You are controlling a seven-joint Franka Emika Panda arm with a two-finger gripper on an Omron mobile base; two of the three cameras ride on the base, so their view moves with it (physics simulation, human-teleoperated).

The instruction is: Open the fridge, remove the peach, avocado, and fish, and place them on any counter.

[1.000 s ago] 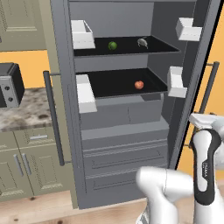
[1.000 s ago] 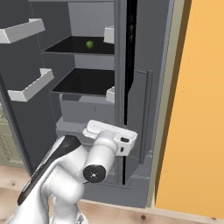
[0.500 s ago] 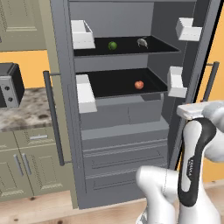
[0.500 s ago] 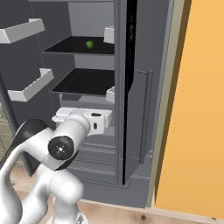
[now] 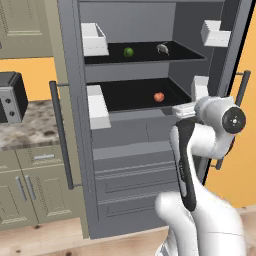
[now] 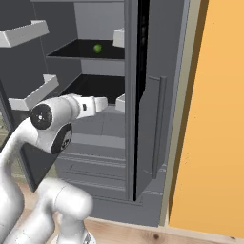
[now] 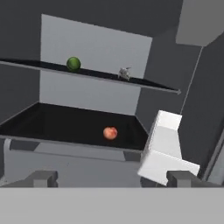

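The end effector [image 7: 111, 177] stands released and grasps nothing: in the hand view its two dark tips sit wide apart at the bottom, one at the left and one at the right. It is level with the front edge of the lower shelf [image 7: 52, 127] of the fridge [image 5: 130, 165], whose doors hang open, and it points into the cavity.

Ahead of it the peach [image 7: 110, 132] lies on that lower black shelf, right of centre and well apart from the tips. A white door bin [image 7: 166, 153] sits near the right tip.

On the upper shelf [image 7: 43, 65] the avocado [image 7: 73, 63] rests left of the fish [image 7: 124, 73], with a clear gap between them.

From the left base camera the peach [image 5: 159, 97] lies below the avocado [image 5: 128, 51] and fish [image 5: 162, 48].

Left of the fridge, the mottled bench [image 5: 25, 132] carries a dark appliance [image 5: 11, 97] over beige cabinets [image 5: 35, 192].
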